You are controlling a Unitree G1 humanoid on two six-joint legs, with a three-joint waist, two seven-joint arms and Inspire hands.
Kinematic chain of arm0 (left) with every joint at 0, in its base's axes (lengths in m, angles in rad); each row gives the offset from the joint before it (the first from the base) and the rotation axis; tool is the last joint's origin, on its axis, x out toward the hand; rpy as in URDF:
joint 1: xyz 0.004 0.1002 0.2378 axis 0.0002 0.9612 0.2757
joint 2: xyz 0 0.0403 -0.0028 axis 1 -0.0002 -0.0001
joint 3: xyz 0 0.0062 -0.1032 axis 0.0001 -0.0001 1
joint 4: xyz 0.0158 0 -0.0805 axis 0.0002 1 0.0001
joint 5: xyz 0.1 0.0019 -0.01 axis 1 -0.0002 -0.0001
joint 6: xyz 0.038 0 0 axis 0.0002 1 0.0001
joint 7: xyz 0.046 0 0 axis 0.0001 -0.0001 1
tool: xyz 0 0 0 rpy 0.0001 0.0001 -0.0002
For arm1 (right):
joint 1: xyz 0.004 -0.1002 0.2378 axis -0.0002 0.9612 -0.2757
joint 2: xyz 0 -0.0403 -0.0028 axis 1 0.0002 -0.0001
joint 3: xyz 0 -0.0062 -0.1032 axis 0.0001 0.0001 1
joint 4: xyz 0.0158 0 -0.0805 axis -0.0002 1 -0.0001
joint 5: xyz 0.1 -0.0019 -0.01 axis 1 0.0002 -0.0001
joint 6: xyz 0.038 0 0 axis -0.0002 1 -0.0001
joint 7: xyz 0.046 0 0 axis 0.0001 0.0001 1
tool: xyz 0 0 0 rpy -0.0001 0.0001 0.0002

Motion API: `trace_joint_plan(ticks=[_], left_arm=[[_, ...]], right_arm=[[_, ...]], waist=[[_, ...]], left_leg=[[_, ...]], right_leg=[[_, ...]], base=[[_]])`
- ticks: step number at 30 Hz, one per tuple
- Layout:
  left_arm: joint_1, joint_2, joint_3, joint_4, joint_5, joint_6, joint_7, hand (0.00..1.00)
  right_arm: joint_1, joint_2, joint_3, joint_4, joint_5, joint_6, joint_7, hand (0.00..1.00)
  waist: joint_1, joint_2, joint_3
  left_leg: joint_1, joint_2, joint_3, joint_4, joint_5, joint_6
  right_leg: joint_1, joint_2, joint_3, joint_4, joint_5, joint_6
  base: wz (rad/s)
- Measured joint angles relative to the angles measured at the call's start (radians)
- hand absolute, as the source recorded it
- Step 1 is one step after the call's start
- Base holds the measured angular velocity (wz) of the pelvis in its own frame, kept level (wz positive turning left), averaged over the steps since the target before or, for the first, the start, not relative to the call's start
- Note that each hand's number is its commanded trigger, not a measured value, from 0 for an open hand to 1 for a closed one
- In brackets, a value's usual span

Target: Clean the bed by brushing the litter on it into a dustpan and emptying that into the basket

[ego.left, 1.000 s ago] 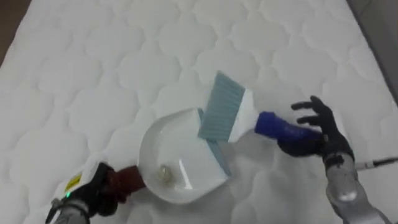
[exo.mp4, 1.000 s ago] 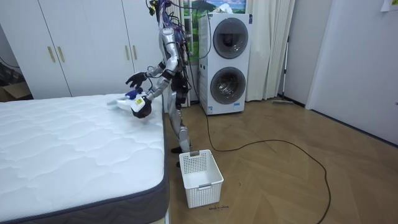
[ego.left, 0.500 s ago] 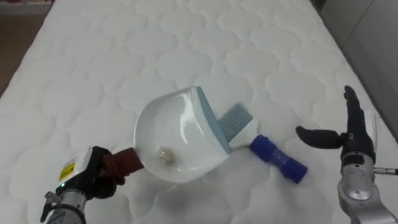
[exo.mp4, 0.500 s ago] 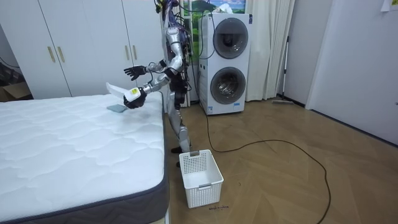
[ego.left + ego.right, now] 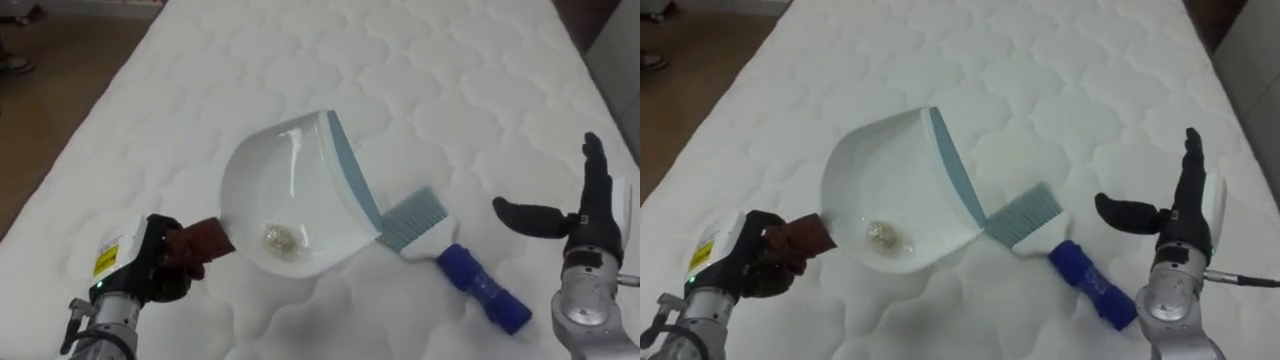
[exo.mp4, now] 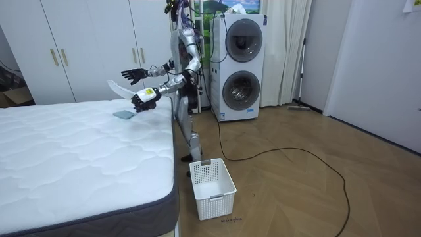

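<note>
Much open mattress (image 5: 420,80) beyond brush (image 5: 445,255) and tilted dustpan (image 5: 285,185).

White dustpan (image 5: 290,190) with a grey-blue lip and dark red handle, mid-frame, tipped up off the bed and gripped at lower left by the left hand (image 5: 150,272). Small clump of crumbs (image 5: 280,237) sits in its bowl. The brush (image 5: 440,252) (blue handle, grey-blue bristles) lies flat on the white quilted mattress (image 5: 420,80), lower right.
</note>
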Motion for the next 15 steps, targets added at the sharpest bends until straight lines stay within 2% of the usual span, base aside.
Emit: trace_joint_plan(ticks=[3, 4, 5, 6, 7, 8, 9, 10, 11, 12, 13, 14, 15], left_arm=[[0.005, -0.02, 0.0, 0.007, 0.0, 0.003, -0.005, 1.0], [0.004, -0.026, 0.0, 0.005, 0.0, 0.003, -0.009, 1.0], [0.004, -0.031, 0.0, 0.004, 0.0, 0.003, -0.009, 1.0], [0.004, -0.041, 0.0, 0.003, 0.0, 0.004, -0.011, 1.0], [0.006, -0.049, 0.0, 0.003, 0.001, 0.006, -0.012, 1.0], [0.006, -0.052, 0.0, 0.003, 0.001, 0.008, -0.014, 1.0], [0.005, -0.062, -0.001, 0.003, 0.001, 0.011, -0.015, 1.0], [0.004, -0.073, -0.002, 0.003, 0.001, 0.012, -0.015, 1.0], [0.004, -0.076, -0.002, 0.003, 0.001, 0.011, -0.015, 1.0], [-0.003, -0.079, -0.002, 0.002, 0.0, 0.01, -0.013, 1.0], [-0.024, -0.085, 0.002, 0.004, -0.001, 0.009, -0.012, 1.0], [-0.024, -0.084, 0.001, 0.007, -0.001, 0.006, -0.013, 1.0], [-0.025, -0.084, 0.001, 0.01, -0.001, 0.003, -0.018, 1.0]], right_arm=[[0.004, 0.007, -0.001, 0.003, 0.0, 0.0, -0.022, 0.0], [0.004, 0.008, -0.002, -0.001, -0.005, 0.0, -0.025, 0.0], [0.005, 0.008, -0.004, -0.002, -0.015, 0.0, -0.029, 0.0], [0.008, 0.007, -0.013, -0.006, -0.042, 0.0, -0.039, 0.0], [0.014, 0.007, -0.014, -0.011, -0.05, 0.0, -0.054, 0.0], [0.018, 0.007, -0.014, -0.013, -0.052, 0.0, -0.062, 0.0], [0.028, 0.007, -0.014, -0.015, -0.052, 0.0, -0.074, 0.0], [0.035, 0.007, -0.014, -0.014, -0.052, 0.0, -0.086, 0.0], [0.036, 0.007, -0.014, -0.014, -0.051, -0.003, -0.092, 0.0], [0.038, 0.005, -0.018, -0.016, -0.055, -0.013, -0.104, 0.0], [0.039, 0.003, -0.034, -0.03, -0.079, -0.016, -0.109, 0.0], [0.049, 0.007, -0.037, -0.039, -0.084, -0.016, -0.11, 0.0], [0.077, 0.012, -0.037, -0.066, -0.084, -0.016, -0.109, 0.0]], waist=[[0.003, 0.0, 0.0007], [-0.002, 0.0, 0.0007], [-0.007, 0.0, 0.0006], [-0.012, -0.002, 0.0013], [-0.021, -0.008, 0.0022], [-0.024, -0.008, 0.0024], [-0.024, -0.008, 0.0034], [-0.018, -0.007, 0.0042], [-0.018, -0.008, 0.0041], [-0.034, -0.017, 0.0024], [-0.056, -0.019, 0.0165], [-0.063, -0.018, 0.0157], [-0.062, -0.025, 0.0195]], left_leg=[[-0.024, -0.003, -0.045, 0.022, 0.003, -0.006], [-0.046, -0.014, -0.077, 0.04, 0.005, -0.008], [-0.059, -0.016, -0.078, 0.049, 0.005, -0.009], [-0.077, -0.011, -0.033, 0.052, 0.009, -0.009], [-0.096, 0.001, 0.048, 0.052, 0.023, -0.002], [-0.104, 0.007, 0.086, 0.05, 0.03, 0.001], [-0.115, 0.005, 0.126, 0.039, 0.052, 0.008], [-0.116, -0.014, 0.104, 0.002, 0.087, 0.006], [-0.115, -0.023, 0.088, -0.023, 0.11, 0.002], [-0.114, -0.034, 0.104, -0.081, 0.157, -0.027], [-0.156, 0.01, 0.282, 0.021, 0.115, -0.014], [-0.163, 0.047, 0.36, 0.097, 0.073, 0.004], [-0.138, 0.12, 0.474, 0.193, 0.006, -0.002]], right_leg=[[0.008, 0.002, -0.049, 0.001, 0.0, 0.0], [0.008, 0.003, -0.073, 0.001, -0.001, -0.001], [0.008, 0.001, -0.083, 0.002, -0.002, -0.002], [0.01, -0.005, -0.11, 0.003, -0.011, -0.003], [0.013, -0.016, -0.15, 0.005, -0.023, -0.006], [0.014, -0.019, -0.173, 0.007, -0.024, -0.006], [0.014, -0.024, -0.208, 0.011, -0.024, -0.006], [0.005, -0.029, -0.212, 0.022, -0.026, -0.007], [0.003, -0.032, -0.21, 0.02, -0.026, -0.007], [-0.008, -0.063, -0.241, 0.011, -0.031, -0.011], [-0.01, -0.086, -0.35, 0.004, -0.049, -0.009], [-0.002, -0.089, -0.387, 0.01, -0.056, -0.008], [0.022, -0.088, -0.443, 0.018, -0.068, -0.004]], base=[[0.62], [0.8], [0.94], [1.08], [1.08], [1.14], [1.11], [1.12], [1.26], [1.53], [1.62], [1.52], [1.35]])
